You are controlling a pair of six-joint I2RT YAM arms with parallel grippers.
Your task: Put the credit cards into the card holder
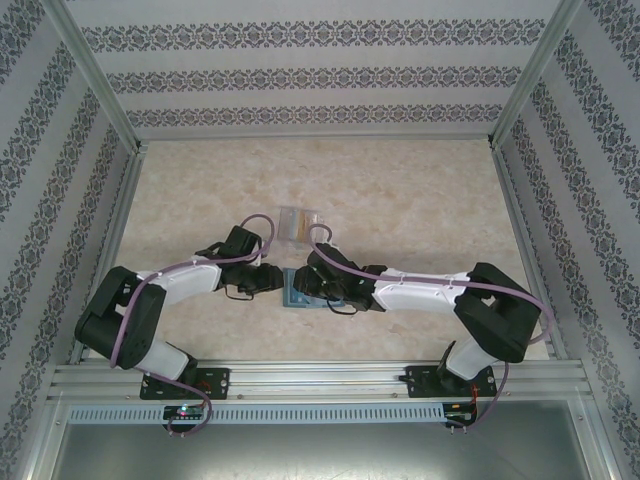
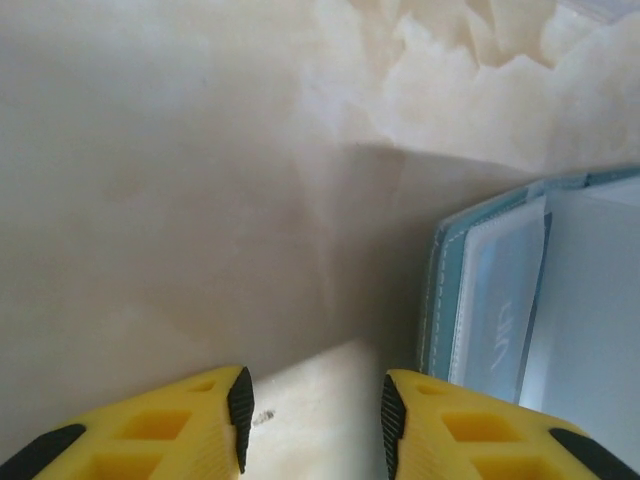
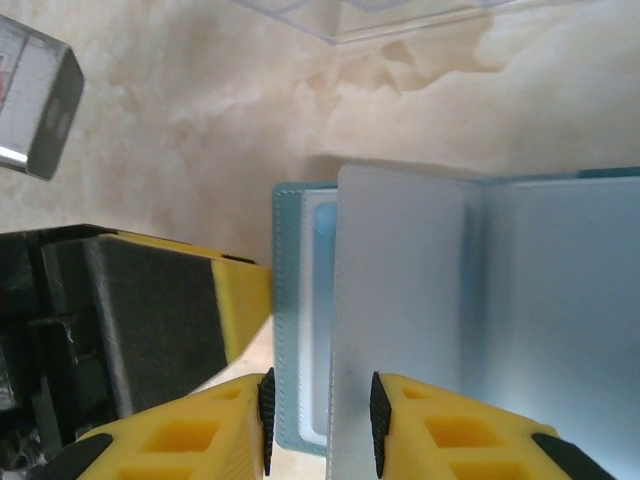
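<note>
Filling the card holder (image 1: 297,292), lying open like a book on the tabletop (image 1: 420,190), in the middle and close to the near edge, with the clear case (image 1: 298,225) just past it on the far side. Looks to be the step of keeping the pockets open and ready for a card.

Left hand (image 2: 315,402) released, nothing between the yellow fingers, just left of the holder and not touching it. Right hand (image 3: 320,410) with fingers apart over the holder's left edge. Cannot tell whether pinching the grey-blue pocket page (image 3: 400,300) or letting go. One pale credit card (image 2: 497,300) seemingly tucked in a pocket near the left edge already.

To do this well: hold the page flat and still with the right hand. Bring a card in with the left hand. Line it up with the pocket mouth, then slide slowly and straight, no bending. Keep the two hands from bumping, being so close together. Mind the soft holder, likely to fold shut or slip.
</note>
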